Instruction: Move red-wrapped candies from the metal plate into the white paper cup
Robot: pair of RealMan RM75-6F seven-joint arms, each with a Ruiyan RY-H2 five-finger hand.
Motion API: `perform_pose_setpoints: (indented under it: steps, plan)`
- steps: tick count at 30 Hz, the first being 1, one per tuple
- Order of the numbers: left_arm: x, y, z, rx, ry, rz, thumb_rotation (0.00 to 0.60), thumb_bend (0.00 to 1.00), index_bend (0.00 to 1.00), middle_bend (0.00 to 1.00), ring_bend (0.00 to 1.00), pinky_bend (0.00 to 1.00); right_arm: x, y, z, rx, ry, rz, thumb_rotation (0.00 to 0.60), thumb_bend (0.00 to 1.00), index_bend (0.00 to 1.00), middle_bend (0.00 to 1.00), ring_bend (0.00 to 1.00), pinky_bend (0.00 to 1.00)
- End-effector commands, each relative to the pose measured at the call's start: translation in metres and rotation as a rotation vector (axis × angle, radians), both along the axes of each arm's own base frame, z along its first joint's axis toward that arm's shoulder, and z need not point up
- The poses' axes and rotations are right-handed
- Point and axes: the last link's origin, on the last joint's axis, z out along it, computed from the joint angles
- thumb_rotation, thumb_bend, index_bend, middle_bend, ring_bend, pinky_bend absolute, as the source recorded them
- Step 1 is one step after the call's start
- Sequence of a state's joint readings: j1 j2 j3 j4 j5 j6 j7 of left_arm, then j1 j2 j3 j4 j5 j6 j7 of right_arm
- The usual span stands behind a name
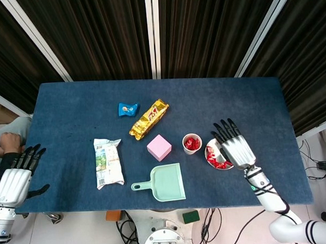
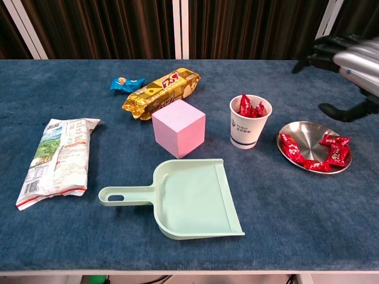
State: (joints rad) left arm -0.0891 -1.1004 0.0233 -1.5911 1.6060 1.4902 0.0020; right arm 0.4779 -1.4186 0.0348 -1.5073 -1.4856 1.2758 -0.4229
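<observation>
A metal plate (image 2: 302,131) (image 1: 209,150) on the right of the blue table holds several red-wrapped candies (image 2: 324,155) (image 1: 218,163). Just left of it stands the white paper cup (image 2: 249,127) (image 1: 191,144) with red candies inside. My right hand (image 1: 234,143) (image 2: 349,58) hovers over the plate's right side, fingers spread, holding nothing. Off the table's left edge my left hand (image 1: 15,178) hangs with fingers apart and empty; the chest view does not show it.
A pink cube (image 2: 178,127), a mint dustpan (image 2: 189,198), a gold snack pack (image 2: 161,92), a small blue candy (image 2: 125,84) and a white-green snack bag (image 2: 57,157) lie left of the cup. A person's hand (image 1: 7,141) shows at the far left.
</observation>
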Motion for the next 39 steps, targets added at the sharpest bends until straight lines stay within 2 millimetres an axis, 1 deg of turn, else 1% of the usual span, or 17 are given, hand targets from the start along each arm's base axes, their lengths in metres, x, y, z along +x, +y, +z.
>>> perform_pose_setpoints:
  steps: [1,4,9,11,14,19,26,39]
  plan:
    - [0.001,0.000,-0.001,-0.004,0.002,-0.002,0.600,0.10,0.08,0.03,0.00,0.15,-0.031,0.010,0.007,0.006,0.035,-0.077,0.600,0.39,0.23,0.07,0.00,0.00]
    - [0.002,0.000,-0.002,-0.006,0.004,-0.004,0.600,0.09,0.08,0.03,0.00,0.15,-0.047,0.013,0.006,0.021,0.047,-0.131,0.600,0.37,0.23,0.06,0.00,0.00]
    - [0.002,0.000,-0.003,-0.007,0.007,-0.004,0.600,0.09,0.08,0.03,0.00,0.15,-0.058,0.011,0.002,0.024,0.070,-0.172,0.600,0.36,0.24,0.05,0.00,0.00]
    - [0.002,0.000,-0.003,-0.007,0.007,-0.004,0.600,0.10,0.08,0.03,0.00,0.15,-0.061,0.010,-0.001,0.028,0.092,-0.194,0.600,0.35,0.28,0.05,0.00,0.00]
    - [0.002,0.000,-0.003,-0.007,0.006,-0.003,0.600,0.09,0.08,0.03,0.00,0.15,-0.062,0.008,-0.005,0.035,0.109,-0.212,0.600,0.34,0.35,0.04,0.00,0.00]
    - [0.001,0.000,-0.001,-0.002,0.003,-0.001,0.600,0.10,0.08,0.03,0.00,0.15,-0.060,0.003,-0.014,0.041,0.113,-0.213,0.600,0.34,0.38,0.04,0.00,0.00]
    - [0.000,0.000,0.000,0.002,-0.001,-0.001,0.600,0.10,0.08,0.03,0.00,0.15,-0.059,-0.002,-0.025,0.016,0.140,-0.233,0.600,0.34,0.39,0.04,0.00,0.00]
    - [0.000,0.000,0.000,0.003,0.001,0.002,0.600,0.09,0.08,0.03,0.00,0.15,-0.059,-0.009,-0.038,0.032,0.163,-0.256,0.600,0.34,0.40,0.04,0.00,0.00]
